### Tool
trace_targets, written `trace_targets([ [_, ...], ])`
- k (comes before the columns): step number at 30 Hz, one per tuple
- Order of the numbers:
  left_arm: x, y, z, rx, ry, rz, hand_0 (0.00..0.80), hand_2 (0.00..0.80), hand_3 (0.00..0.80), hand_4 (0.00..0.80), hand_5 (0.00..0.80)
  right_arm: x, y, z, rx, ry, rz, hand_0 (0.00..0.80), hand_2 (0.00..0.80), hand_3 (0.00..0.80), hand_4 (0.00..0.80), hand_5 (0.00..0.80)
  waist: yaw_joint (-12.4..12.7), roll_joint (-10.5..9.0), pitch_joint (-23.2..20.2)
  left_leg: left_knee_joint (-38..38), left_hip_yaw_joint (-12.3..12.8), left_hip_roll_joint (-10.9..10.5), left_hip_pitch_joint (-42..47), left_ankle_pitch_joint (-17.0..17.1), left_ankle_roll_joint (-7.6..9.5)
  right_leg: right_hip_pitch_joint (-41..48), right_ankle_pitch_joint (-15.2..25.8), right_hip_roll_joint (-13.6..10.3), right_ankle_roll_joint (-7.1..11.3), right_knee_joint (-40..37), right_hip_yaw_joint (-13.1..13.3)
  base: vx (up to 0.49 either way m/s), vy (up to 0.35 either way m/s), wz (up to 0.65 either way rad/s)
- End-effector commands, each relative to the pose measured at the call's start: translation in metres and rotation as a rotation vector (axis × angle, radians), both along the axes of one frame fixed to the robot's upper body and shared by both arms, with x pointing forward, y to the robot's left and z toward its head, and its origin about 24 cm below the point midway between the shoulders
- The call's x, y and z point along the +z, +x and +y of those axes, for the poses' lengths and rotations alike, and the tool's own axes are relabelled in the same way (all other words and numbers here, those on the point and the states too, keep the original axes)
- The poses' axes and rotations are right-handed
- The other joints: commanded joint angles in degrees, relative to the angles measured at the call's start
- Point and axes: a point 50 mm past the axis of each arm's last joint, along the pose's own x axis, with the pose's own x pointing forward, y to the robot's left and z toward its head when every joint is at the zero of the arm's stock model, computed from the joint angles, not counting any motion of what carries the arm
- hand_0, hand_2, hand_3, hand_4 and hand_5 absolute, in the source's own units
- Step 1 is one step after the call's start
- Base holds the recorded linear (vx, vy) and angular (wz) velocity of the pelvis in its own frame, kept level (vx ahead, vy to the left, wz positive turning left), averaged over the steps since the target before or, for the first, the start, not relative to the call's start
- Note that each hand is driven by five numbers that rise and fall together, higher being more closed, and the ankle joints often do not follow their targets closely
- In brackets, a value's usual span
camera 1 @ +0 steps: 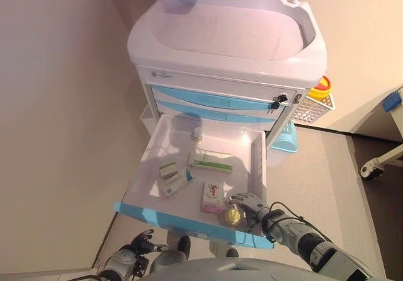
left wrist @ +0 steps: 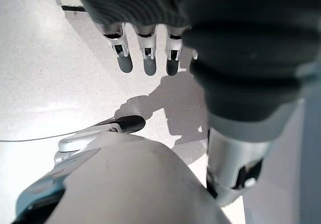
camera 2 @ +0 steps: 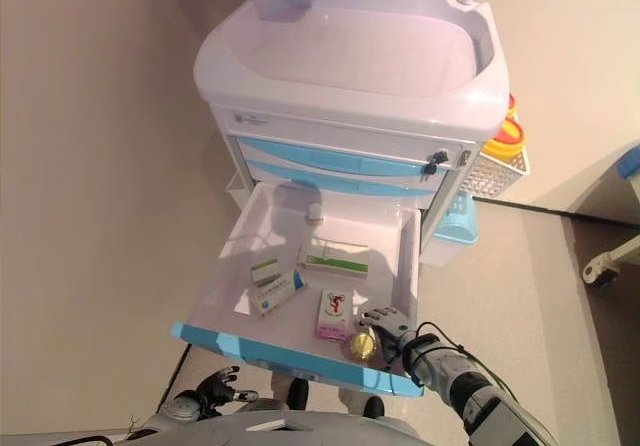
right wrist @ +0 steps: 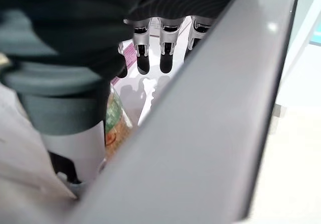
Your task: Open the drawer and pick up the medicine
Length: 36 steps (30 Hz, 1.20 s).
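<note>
The cart's lower drawer [camera 1: 189, 221] stands pulled out, white inside with a light blue front. In it lie a pink medicine box [camera 1: 213, 196], a green-and-white box [camera 1: 211, 162], two smaller boxes [camera 1: 173, 181] and a small white bottle [camera 1: 198, 133] at the back. A round yellowish bottle [camera 1: 232, 216] sits at the front right corner. My right hand [camera 1: 249, 202] reaches over the drawer's right side edge, fingers [right wrist: 167, 58] straight, with the bottle [right wrist: 114, 121] just beside its thumb. My left hand [camera 1: 141, 240] hangs low below the drawer, with relaxed fingers [left wrist: 149, 58] holding nothing.
The white cart [camera 1: 227, 35] has a tray top and two shut blue drawers above the open one. A white wire basket [camera 1: 313, 109] with a yellow container hangs on its right side, above a blue bin [camera 1: 286, 139]. A caster wheel [camera 1: 371, 169] stands at the right.
</note>
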Motion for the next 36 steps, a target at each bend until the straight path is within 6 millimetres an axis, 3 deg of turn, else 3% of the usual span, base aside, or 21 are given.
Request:
trace_targets([
  [1, -0.006, -0.012, -0.008, -0.076, 0.002, 0.080, 0.000, 0.000, 0.000, 0.000, 0.000, 0.016, 0.018, 0.006, -0.005, 0.069, -0.109, 0.000, 0.000, 0.000, 0.000, 0.000, 0.54, -1.50, 1.35, 0.76, -0.16, -3.32, 1.29, -6.33, 2.61, -1.80, -0.69, -1.89, 2.56, 4.27, 1.24, 0.000, 0.000, 0.00],
  [22, -0.006, -0.011, -0.008, -0.080, -0.003, 0.076, 0.000, 0.000, 0.000, 0.000, 0.000, 0.024, 0.021, 0.026, 0.186, 0.075, -0.113, 0.000, 0.000, 0.000, 0.000, 0.000, 0.89, -1.06, 1.60, 0.81, -0.52, -3.42, 0.97, -6.28, 2.51, -2.01, -0.97, -2.11, 2.52, 4.34, 0.71, 0.000, 0.000, 0.00],
  [36, -0.005, -0.008, -0.008, -0.092, 0.004, 0.073, 0.000, 0.000, 0.000, 0.000, 0.000, 0.017, 0.014, 0.025, 0.198, 0.045, -0.052, 0.000, 0.000, 0.000, 0.000, 0.000, 1.33, -1.39, 1.74, 0.85, -0.82, -3.42, 0.72, -6.14, 2.53, -2.13, -1.03, -2.04, 2.42, 4.44, 0.45, 0.000, 0.000, 0.00],
])
